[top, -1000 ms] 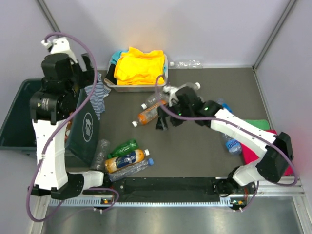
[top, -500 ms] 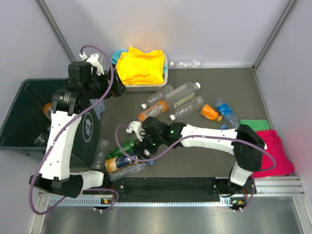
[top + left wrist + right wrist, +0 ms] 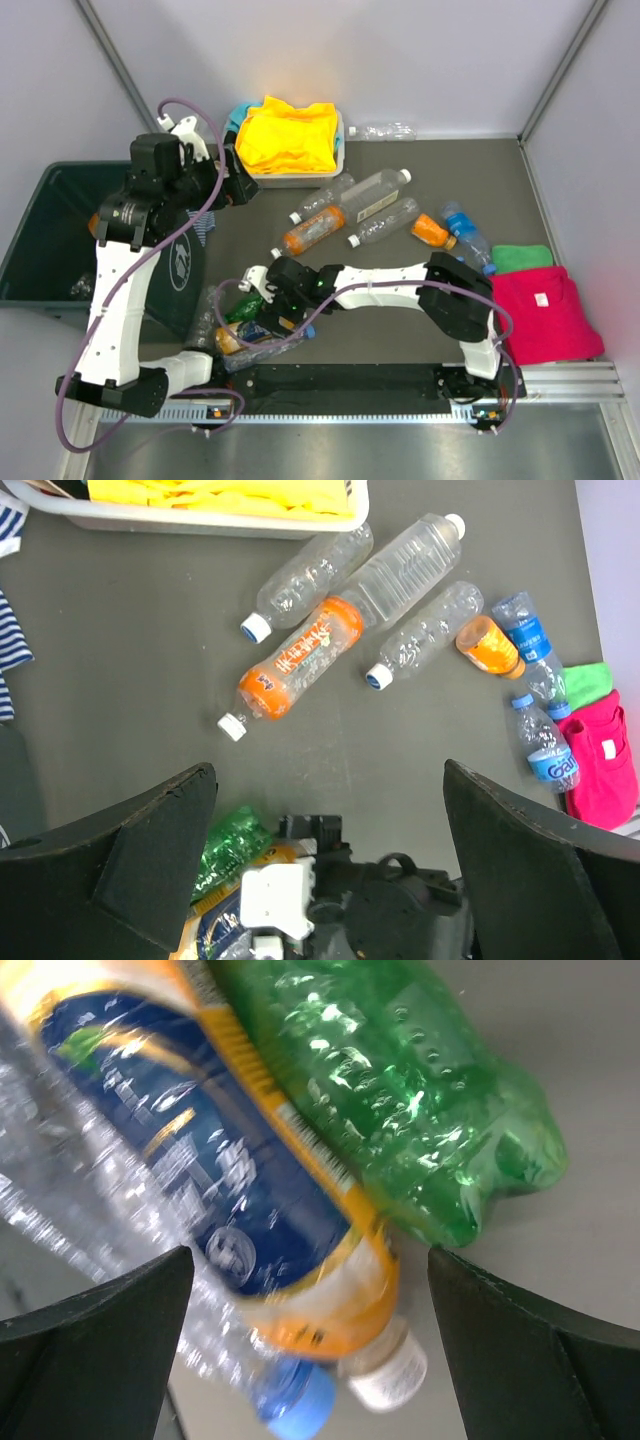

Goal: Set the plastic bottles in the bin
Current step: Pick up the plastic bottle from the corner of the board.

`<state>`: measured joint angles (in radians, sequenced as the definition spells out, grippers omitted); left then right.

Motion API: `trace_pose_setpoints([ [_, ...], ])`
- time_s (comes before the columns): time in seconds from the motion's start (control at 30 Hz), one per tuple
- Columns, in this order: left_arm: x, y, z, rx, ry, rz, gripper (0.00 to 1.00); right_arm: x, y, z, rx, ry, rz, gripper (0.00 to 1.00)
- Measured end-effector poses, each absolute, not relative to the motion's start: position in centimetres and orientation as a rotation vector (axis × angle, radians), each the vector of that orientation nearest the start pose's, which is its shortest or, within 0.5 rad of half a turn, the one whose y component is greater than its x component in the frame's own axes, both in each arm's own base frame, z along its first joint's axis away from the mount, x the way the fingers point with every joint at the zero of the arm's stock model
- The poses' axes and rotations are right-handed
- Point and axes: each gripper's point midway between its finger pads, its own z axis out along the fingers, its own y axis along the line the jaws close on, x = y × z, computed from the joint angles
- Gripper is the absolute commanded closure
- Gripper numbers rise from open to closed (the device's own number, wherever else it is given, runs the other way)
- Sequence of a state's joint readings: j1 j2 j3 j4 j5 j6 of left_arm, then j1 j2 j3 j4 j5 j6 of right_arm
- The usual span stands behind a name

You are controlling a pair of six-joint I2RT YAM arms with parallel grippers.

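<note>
Top external: the dark green bin [image 3: 40, 235] sits far left, and the right gripper [image 3: 262, 298] hangs over a green bottle [image 3: 248, 306] near it. Left wrist: the left gripper [image 3: 328, 770], jaws wide, faces an orange bottle [image 3: 300, 660]. Right wrist: its jaws stand wide either side of the green bottle and a blue-labelled bottle [image 3: 230, 1180].

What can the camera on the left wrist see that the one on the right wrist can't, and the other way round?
Only the left wrist view: the white tray of yellow cloth, an orange bottle and clear bottles lying on the table, and a pink cloth.
Only the right wrist view: a blue cap and a white cap, seen close up.
Both: the green bottle and the blue-labelled bottle beside it.
</note>
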<state>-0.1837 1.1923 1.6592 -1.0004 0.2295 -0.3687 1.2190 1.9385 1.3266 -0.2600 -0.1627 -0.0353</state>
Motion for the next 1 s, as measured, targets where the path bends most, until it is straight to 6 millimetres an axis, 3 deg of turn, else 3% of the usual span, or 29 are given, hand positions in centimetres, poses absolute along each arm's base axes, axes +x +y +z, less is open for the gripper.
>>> trace_pose_setpoints([
  [0.1,28.6,-11.0,36.5,-0.055,2.149,-0.575,0.01,14.5,46.5,4.4,-1.559,2.035,0.675,0.07],
  [0.3,28.4,-11.1,36.4,-0.049,2.158,-0.585,0.01,14.9,47.1,3.6,-1.561,2.044,0.649,0.45],
  [0.33,28.4,-11.1,36.3,-0.048,2.158,-0.586,0.01,14.9,47.0,3.5,-1.561,2.042,0.642,0.57],
  [0.43,28.3,-11.2,36.1,-0.048,2.165,-0.588,0.01,15.2,46.3,3.6,-1.537,2.041,0.613,0.73],
  [0.7,28.3,-11.4,34.4,-0.048,2.211,-0.602,0.01,16.9,41.8,4.9,-1.399,2.073,0.471,0.84],
  [0.83,28.5,-11.7,34.0,-0.046,2.213,-0.618,0.01,18.9,39.8,8.1,-1.283,2.039,0.423,0.85],
  [1.0,28.7,-12.4,32.6,-0.062,2.237,-0.663,0.01,21.9,37.8,14.2,-1.075,1.975,0.421,0.86],
])
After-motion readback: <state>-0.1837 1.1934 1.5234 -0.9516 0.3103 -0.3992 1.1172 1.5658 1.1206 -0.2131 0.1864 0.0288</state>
